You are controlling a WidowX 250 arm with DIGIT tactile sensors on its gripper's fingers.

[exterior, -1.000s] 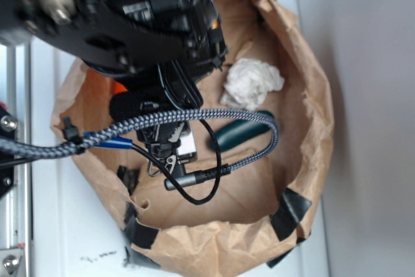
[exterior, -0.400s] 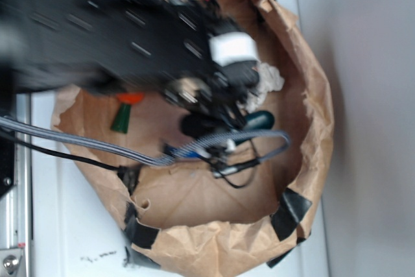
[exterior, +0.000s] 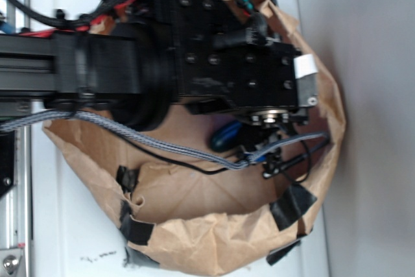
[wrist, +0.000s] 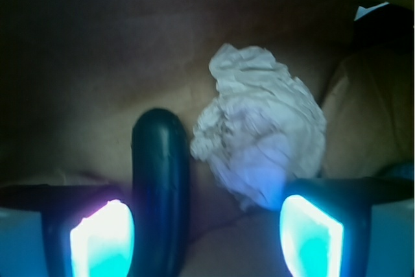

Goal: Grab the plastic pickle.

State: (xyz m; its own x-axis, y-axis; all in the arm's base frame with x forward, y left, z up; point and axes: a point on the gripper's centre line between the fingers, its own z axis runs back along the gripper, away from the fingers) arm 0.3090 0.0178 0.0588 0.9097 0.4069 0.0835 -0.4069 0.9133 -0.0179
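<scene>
The plastic pickle (wrist: 160, 180), dark green and glossy, lies lengthwise on the brown paper floor of the bag. In the wrist view it runs up from the bottom edge, just inside my left finger (wrist: 102, 238). My gripper (wrist: 206, 238) is open, with the pickle's near part between the two pads but nearer the left one, and I cannot tell if it touches that pad. In the exterior view one rounded end of the pickle (exterior: 224, 135) pokes out from under the black arm (exterior: 214, 63), which hides the fingers.
A crumpled white paper wad (wrist: 259, 141) lies just right of the pickle, in front of my right finger (wrist: 311, 235). The brown paper bag (exterior: 214, 241) rings everything, with black tape patches (exterior: 290, 205) on its rim. A braided cable (exterior: 162, 147) crosses the bag.
The arm has swung right and reached out over the bag, now covering the paper wad and the carrot. The gripper has come down around the pickle's end.
</scene>
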